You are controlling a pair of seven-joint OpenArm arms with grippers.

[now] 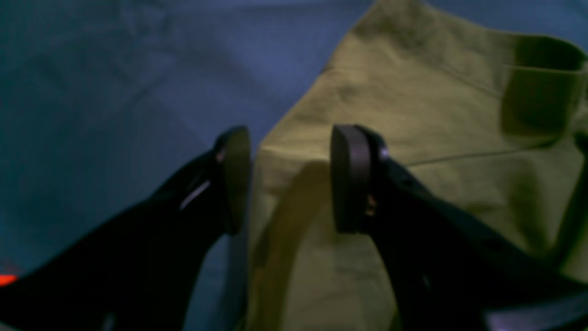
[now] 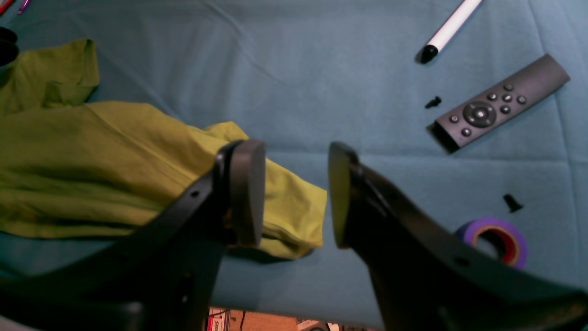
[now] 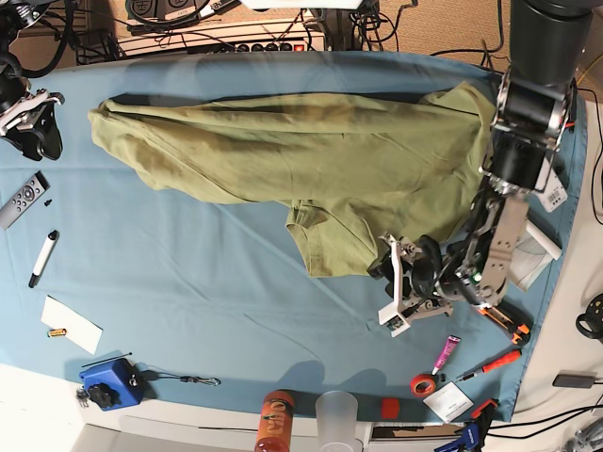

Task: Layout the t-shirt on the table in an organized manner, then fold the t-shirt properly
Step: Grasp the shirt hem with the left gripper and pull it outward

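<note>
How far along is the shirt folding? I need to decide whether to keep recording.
Early stage. Done: the t-shirt is stretched lengthwise across the table, though rumpled, with a flap bunched near the middle. In hand: nothing; the left claw hovers open over one shirt edge, and the right claw is open by the other end. Left: smoothing it flat and every fold.

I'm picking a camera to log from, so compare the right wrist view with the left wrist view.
Only the right wrist view shows the remote, marker, purple tape roll and the open right hand beside a shirt corner. Only the left wrist view shows the open left hand over the shirt's edge. Both show the t-shirt lying on the table.
</note>
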